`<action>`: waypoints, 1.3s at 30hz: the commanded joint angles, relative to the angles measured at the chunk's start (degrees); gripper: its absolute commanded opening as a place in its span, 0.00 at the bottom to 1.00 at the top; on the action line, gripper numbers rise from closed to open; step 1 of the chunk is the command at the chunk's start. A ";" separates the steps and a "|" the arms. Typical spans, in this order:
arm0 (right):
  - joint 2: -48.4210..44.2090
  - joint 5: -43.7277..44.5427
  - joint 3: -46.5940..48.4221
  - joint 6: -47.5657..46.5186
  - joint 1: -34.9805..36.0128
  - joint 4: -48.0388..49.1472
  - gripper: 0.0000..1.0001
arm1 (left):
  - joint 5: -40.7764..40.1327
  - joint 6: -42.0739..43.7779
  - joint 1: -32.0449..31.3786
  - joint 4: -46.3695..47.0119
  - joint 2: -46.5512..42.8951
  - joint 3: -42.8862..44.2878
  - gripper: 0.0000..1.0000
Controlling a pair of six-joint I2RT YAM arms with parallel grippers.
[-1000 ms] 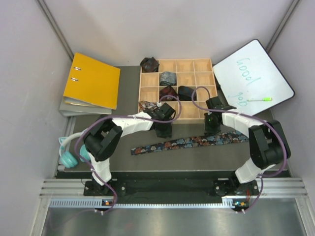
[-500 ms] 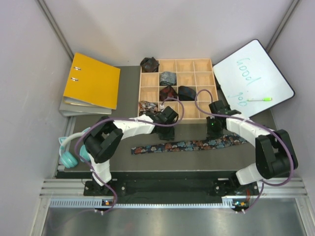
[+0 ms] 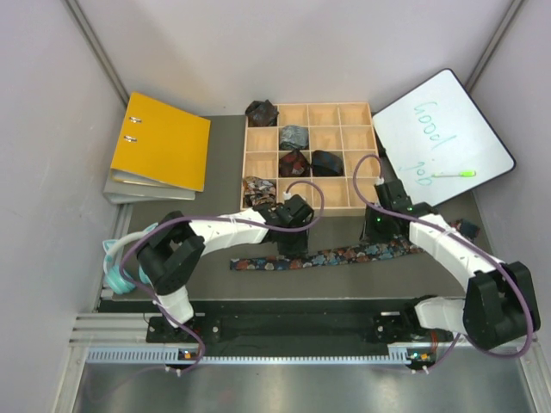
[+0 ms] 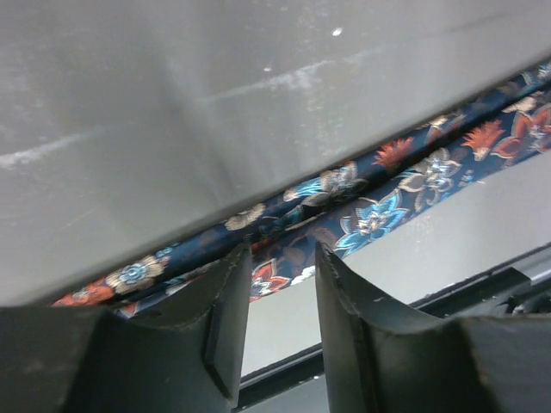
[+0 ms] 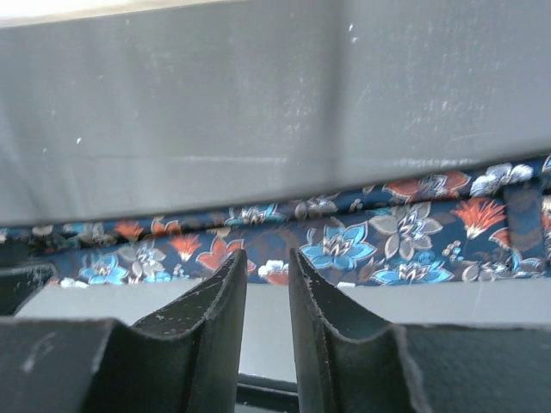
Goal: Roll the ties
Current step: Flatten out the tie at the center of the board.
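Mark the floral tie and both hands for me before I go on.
floral tie [image 3: 336, 255]: top view, middle of its length.
left hand [image 4: 280, 258]: left wrist view, midway between its fingertips.
right hand [image 5: 265, 255]: right wrist view, midway between its fingertips.

The long tie [image 3: 344, 255] lies flat across the counter [image 3: 222, 168], in front of the box [image 3: 355, 114]. Small ties [image 3: 294, 137] sit in the box. The folder [image 3: 161, 140] lies left, the board [image 3: 443, 138] right.
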 commanded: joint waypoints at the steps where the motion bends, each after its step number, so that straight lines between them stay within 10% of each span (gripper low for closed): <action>1: -4.83 -3.35 -2.89 4.31 0.88 0.48 0.28 | -3.20 2.44 0.11 -4.60 -2.20 4.34 0.46; 6: -7.47 -7.84 -7.03 8.98 1.84 2.59 0.30 | -12.77 2.80 0.81 -13.65 -6.41 6.90 0.63; 20: -7.39 -16.37 -3.60 10.04 11.16 11.91 0.36 | -11.21 -8.27 16.71 -12.79 -45.95 -23.59 0.54; 39: -5.89 -17.25 -4.57 7.84 12.04 11.56 0.37 | -10.68 -12.76 21.64 -5.93 -48.87 -37.40 0.45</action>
